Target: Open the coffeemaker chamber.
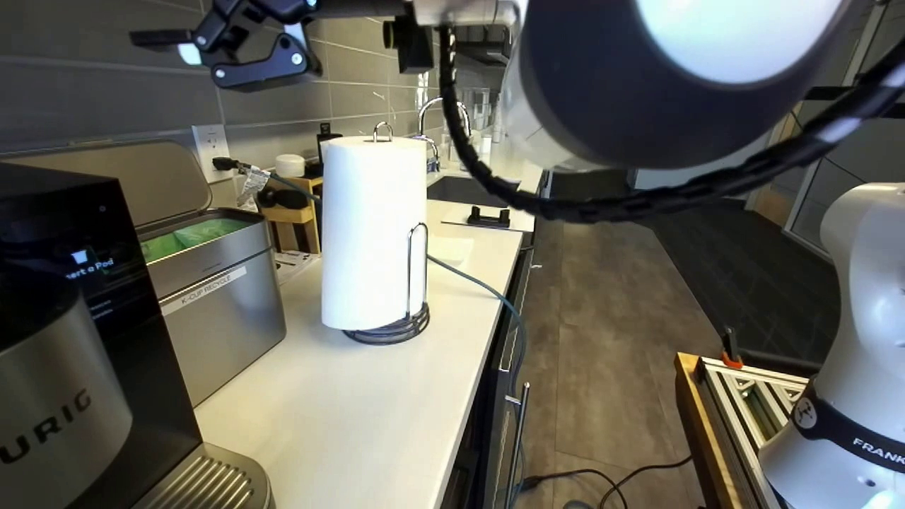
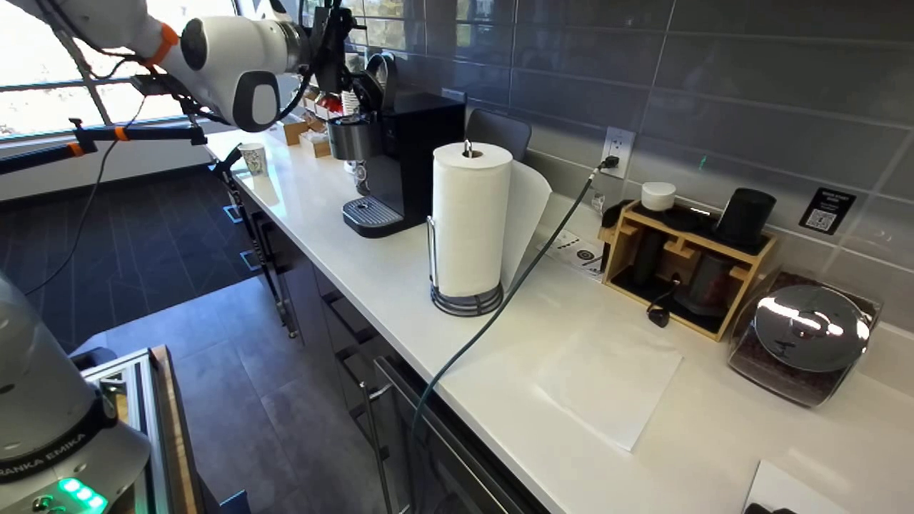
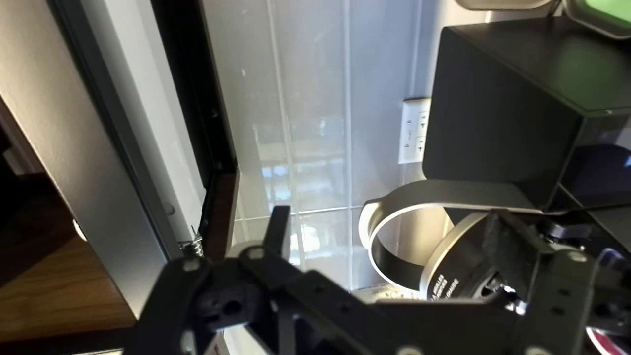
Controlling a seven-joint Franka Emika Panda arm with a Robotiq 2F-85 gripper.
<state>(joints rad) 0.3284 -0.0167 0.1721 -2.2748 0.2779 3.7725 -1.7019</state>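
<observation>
Coffeemaker (image 3: 493, 118), black, box-shaped. Handle (image 3: 473, 192), grey, looped, extending leftward from the coffeemaker in the wrist view. Round dark part (image 3: 462, 270) with white lettering, beside the coffeemaker's handle. Gripper (image 3: 394, 235), fingers (image 3: 277, 228) spread wide: one in front of the coffeemaker's round part, contact uncertain, the other well left of the coffeemaker. Wall outlet (image 3: 415, 130), white, just left of the coffeemaker. Tiled wall (image 3: 315, 98), left of the coffeemaker. Metallic panel (image 3: 98, 197) and wood-grained surface (image 3: 64, 296), farthest left of the coffeemaker. Container (image 3: 594, 20), green inside, at the coffeemaker's upper right.
</observation>
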